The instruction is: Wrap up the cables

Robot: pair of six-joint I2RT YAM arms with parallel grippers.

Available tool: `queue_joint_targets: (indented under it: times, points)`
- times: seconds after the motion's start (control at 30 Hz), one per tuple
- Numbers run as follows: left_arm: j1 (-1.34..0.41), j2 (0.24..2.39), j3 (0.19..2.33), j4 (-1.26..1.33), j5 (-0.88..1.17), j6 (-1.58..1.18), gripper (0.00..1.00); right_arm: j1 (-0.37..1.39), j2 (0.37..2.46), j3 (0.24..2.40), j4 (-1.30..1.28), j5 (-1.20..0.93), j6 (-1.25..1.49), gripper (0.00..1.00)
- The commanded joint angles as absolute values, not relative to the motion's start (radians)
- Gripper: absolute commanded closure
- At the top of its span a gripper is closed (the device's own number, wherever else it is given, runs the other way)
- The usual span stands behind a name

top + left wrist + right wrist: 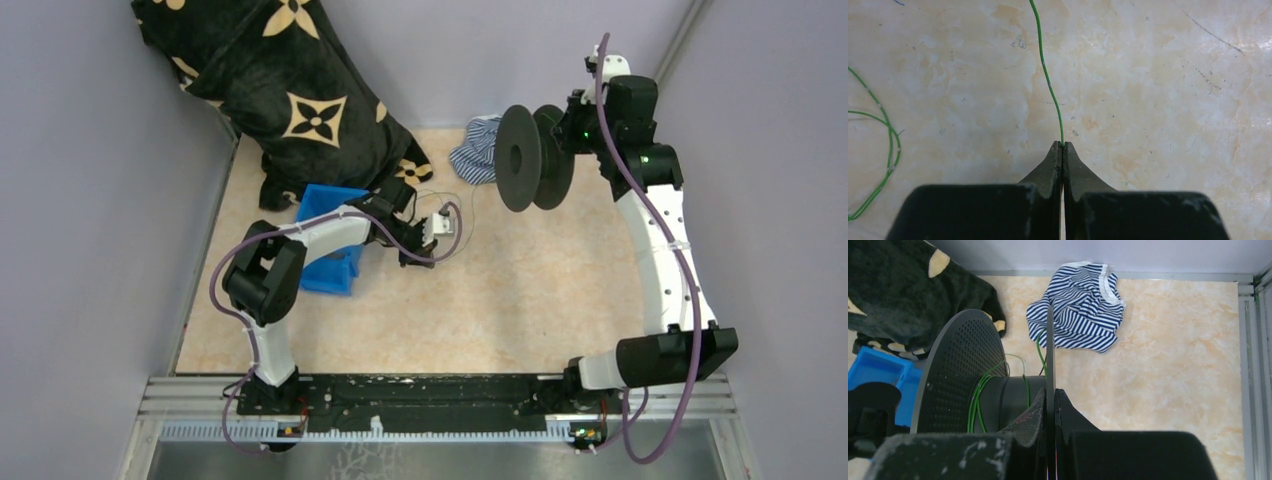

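Your table (520,300) has a pale beige, marbled top with fine scratches. At its far left corner you'll see a black blanket (300,110) with cream flower shapes heaped against the wall, and by the left edge, just nearer than it, a blue bin (330,203). A blue-and-white striped shirt (478,148) lies crumpled near the middle of the far edge. Loose loops of the thin green cables (890,145) lie on the bare top, inward from the bin

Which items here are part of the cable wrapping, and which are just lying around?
In use: green cable, pinched by left gripper; black spool, held by right gripper.
Lying about: patterned black blanket, blue bin, striped shirt.
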State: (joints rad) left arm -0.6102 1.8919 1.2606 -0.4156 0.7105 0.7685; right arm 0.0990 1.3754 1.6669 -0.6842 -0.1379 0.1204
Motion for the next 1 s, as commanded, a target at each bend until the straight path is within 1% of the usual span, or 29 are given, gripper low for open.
queue_joint_targets:
  times: [0.0, 0.13, 0.4, 0.73, 0.97]
  points:
    - [-0.664, 1.857, 1.244, -0.463, 0.626, 0.853, 1.00, 0.083, 1.372, 1.746, -0.574, -0.150, 0.184, 1.00]
    - [-0.727, 1.854, 1.244, -0.496, 0.575, 0.888, 1.00, 0.083, 1.371, 1.733, -0.532, -0.094, 0.186, 1.00]
    - [-0.839, 1.844, 1.274, -0.552, 0.557, 0.893, 1.00, 0.082, 1.345, 1.642, -0.412, 0.043, 0.115, 1.00]
    - [-0.956, 1.826, 1.395, -0.646, 0.601, 0.883, 1.00, 0.083, 1.329, 1.527, -0.318, 0.121, 0.058, 1.00]
    - [-0.973, 1.832, 1.544, -0.655, 0.660, 0.799, 1.00, 0.083, 1.307, 1.445, -0.283, 0.137, 0.037, 1.00]
